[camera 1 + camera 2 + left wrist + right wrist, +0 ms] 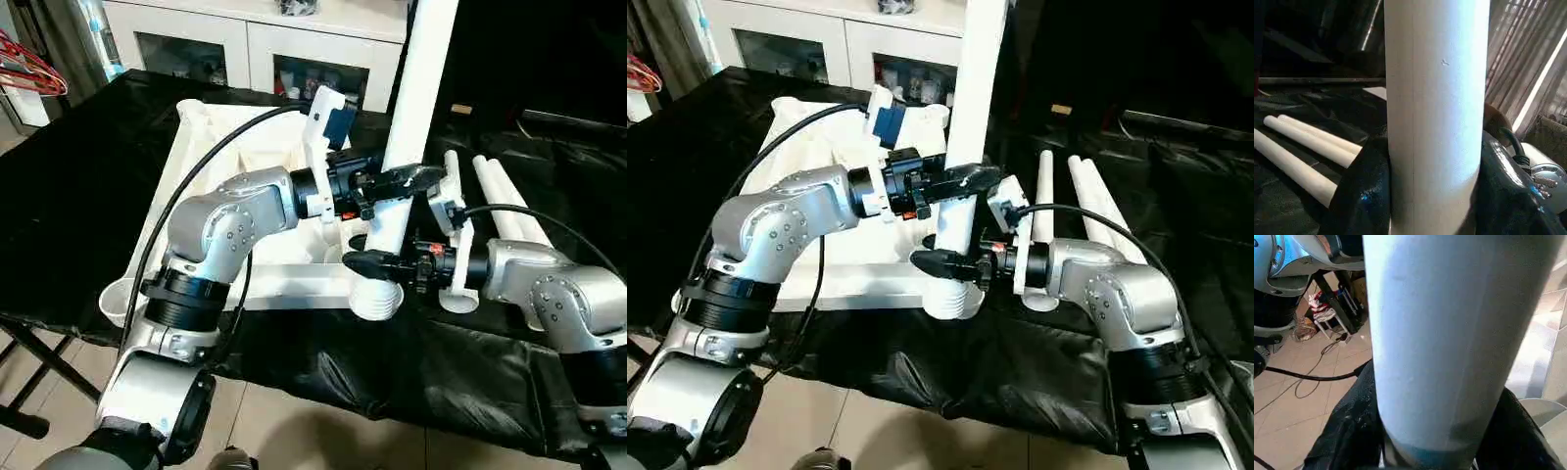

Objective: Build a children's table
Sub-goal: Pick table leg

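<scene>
Both grippers on same white leg (416, 108), standing upright in near corner socket (376, 297) of upside-down tabletop (211, 186) on black table (88, 186). Left gripper (407, 182) clamped higher on it, right gripper (372, 262) clamped low, just above socket. Three spare legs (500, 201) lying beside, to right.

Both head views looked down over the forearms at the upright leg (419, 88) — each wrist camera faced it close up.

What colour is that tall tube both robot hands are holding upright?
Plain white; the upright leg shows best in the left eye view.
</scene>
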Available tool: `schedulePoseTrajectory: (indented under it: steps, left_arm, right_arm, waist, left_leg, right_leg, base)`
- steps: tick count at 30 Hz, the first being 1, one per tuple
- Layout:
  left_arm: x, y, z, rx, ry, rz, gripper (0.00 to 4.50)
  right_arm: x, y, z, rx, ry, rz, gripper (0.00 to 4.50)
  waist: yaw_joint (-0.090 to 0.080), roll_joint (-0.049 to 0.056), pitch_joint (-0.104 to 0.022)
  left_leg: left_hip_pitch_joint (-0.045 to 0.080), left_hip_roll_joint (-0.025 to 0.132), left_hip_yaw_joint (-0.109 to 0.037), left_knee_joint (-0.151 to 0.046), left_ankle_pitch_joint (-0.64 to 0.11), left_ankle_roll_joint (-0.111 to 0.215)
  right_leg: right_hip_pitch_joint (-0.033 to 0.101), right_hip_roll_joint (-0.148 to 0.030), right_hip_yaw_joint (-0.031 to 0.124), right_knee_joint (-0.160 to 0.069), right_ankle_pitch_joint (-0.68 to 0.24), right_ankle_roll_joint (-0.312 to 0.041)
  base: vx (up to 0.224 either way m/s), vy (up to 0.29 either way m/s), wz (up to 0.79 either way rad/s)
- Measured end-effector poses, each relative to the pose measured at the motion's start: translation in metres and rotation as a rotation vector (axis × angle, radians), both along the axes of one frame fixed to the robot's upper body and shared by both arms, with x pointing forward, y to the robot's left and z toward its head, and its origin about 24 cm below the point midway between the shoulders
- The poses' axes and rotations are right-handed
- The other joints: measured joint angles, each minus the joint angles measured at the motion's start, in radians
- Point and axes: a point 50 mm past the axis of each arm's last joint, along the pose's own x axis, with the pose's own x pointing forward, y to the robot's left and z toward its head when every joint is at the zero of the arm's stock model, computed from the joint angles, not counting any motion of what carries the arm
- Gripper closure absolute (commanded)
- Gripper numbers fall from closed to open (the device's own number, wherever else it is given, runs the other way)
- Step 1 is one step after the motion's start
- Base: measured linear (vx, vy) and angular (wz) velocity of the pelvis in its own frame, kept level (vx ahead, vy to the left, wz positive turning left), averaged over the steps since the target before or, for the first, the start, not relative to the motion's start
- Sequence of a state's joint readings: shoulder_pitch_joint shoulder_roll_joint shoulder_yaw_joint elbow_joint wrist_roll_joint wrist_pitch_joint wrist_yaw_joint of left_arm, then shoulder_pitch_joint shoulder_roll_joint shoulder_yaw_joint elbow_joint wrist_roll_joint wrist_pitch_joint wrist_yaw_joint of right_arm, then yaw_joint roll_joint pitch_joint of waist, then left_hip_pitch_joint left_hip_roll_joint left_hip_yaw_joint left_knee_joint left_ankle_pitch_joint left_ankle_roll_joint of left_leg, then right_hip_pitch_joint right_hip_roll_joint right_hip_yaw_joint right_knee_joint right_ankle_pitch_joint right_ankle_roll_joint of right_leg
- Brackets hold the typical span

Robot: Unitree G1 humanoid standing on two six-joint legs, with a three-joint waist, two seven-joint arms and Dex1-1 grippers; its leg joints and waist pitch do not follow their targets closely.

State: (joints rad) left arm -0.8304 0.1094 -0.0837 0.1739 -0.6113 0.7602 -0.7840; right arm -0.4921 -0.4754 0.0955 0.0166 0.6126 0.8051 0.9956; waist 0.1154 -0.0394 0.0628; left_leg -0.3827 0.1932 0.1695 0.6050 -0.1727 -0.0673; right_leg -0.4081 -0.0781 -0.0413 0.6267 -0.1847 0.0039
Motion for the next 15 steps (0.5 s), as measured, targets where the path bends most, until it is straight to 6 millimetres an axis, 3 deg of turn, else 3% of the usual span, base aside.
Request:
schedulePoseTrajectory:
  steps: [9, 11, 15]
  left_arm:
    - [0.000, -0.002, 0.001, -0.017, -0.023, 0.004, 2.65]
    - [0.000, -0.001, 0.000, -0.027, -0.024, 0.018, 1.95]
    - [0.004, 0.005, 0.013, -0.111, -0.072, 0.087, 1.93]
  right_arm:
    - [-0.002, -0.001, 0.000, 0.004, -0.017, -0.022, 2.61]
    - [-0.002, 0.000, 0.000, 0.010, -0.019, -0.028, 2.61]
    - [-0.001, 0.002, -0.009, 0.003, 0.000, -0.052, 2.61]
  waist:
    - [0.001, -0.002, 0.000]
    - [0.001, -0.003, 0.000]
    - [0.002, -0.006, -0.001]
  left_leg:
    - [0.000, 0.000, 0.000, 0.000, 0.000, 0.000]
    - [0.000, 0.000, 0.000, 0.000, 0.000, 0.000]
    - [0.000, 0.000, 0.000, 0.000, 0.000, 0.000]
  right_leg:
    - [0.000, 0.000, 0.000, 0.000, 0.000, 0.000]
    - [0.000, 0.000, 0.000, 0.000, 0.000, 0.000]
    - [0.000, 0.000, -0.001, 0.000, 0.000, 0.000]
  base:
    - [0.000, 0.000, 0.00]
    - [0.000, 0.000, 0.00]
    - [0.000, 0.000, 0.00]
